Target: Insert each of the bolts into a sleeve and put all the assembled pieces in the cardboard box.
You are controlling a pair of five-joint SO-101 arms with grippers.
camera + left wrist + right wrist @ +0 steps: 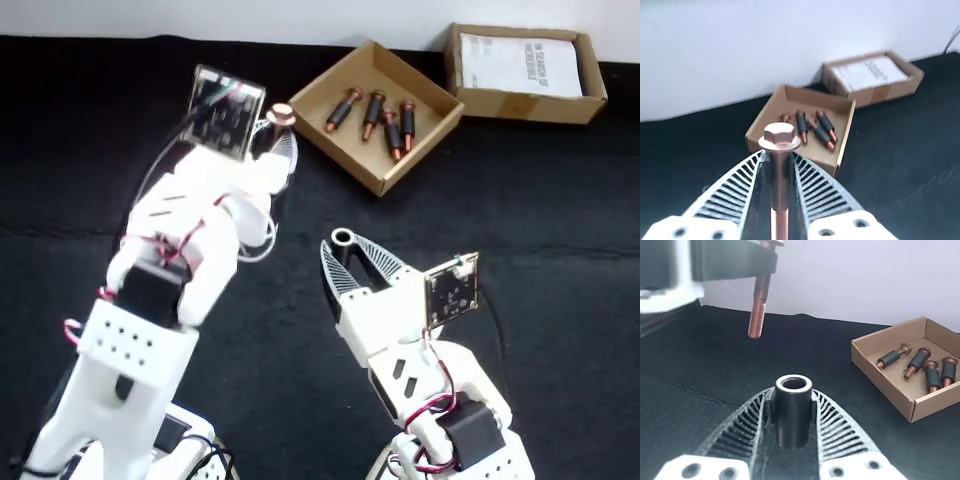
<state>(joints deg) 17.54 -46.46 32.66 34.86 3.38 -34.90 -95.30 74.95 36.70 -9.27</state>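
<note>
— How is the left end effector (778, 156) set?

— It is closed on a copper-coloured hex-head bolt (777, 185), which is gripped by the shank between two white ribbed fingers (735, 195). The bolt is held upright, head uppermost and threaded end down. In the high view the left end effector (281, 150) is seen a little left of the middle of the black cloth-covered surface (520, 220), near a corner of the shallow open cardboard box (381, 181).

— And the right end effector (793, 393)?

— It is closed around a black cylindrical sleeve (793, 415), which is clamped upright with its open bore facing up. In the high view the right end effector (346, 250) is placed near the middle of the surface, and the sleeve (343, 238) is held at its tip.

— What is given by one view and not by another?

— In the right wrist view the bolt (758, 310) is shown hanging higher than the sleeve and off to one side, so the two parts are seen to be apart. In the high view the bolt's head (282, 115) is visible, while the shank is partly hidden by the fingers. From above, four assembled pieces (372, 113), copper bolts in black sleeves, are counted lying inside the cardboard box. In the left wrist view the box (844, 135) is seen beyond the bolt head. A second cardboard box (530, 108), in which a white printed sheet is laid, is seen behind it.
</note>
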